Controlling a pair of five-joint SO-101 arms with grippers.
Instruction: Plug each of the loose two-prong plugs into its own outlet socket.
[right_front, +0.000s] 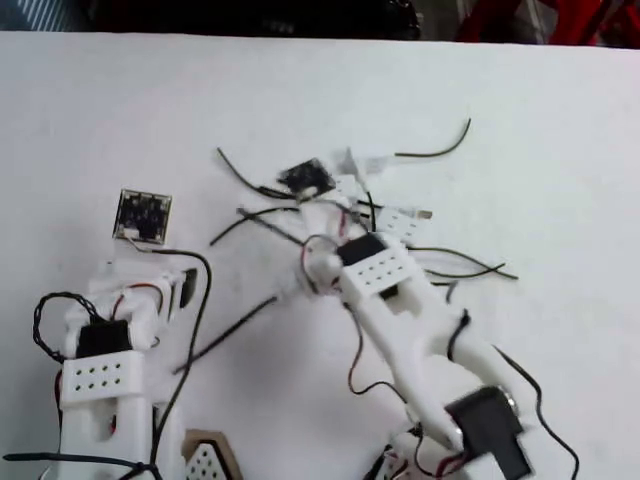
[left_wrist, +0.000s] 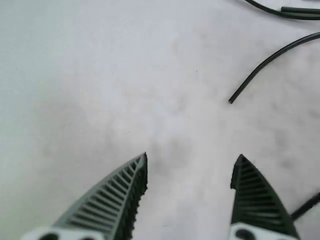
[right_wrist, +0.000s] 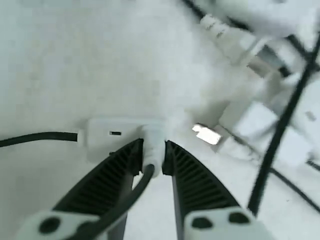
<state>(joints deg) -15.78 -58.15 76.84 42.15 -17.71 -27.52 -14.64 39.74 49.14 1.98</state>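
White table (right_front: 100, 110) | left tool (left_wrist: 192, 157) apart | right tool (right_wrist: 152, 146) clamped on white plug (right_wrist: 152, 134)

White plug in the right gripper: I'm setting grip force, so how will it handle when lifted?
Probably light and rigid: the white plug is a small moulded body pinched by the right gripper. Its smooth shell may slip between the ribbed fingers. The thin black cable trailing from it looks floppy and could tug sideways.

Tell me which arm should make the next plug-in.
Right. Its gripper is shut on a white plug, so it can probably go straight to a socket. The left gripper is open over bare table, with a loose cable nearby.
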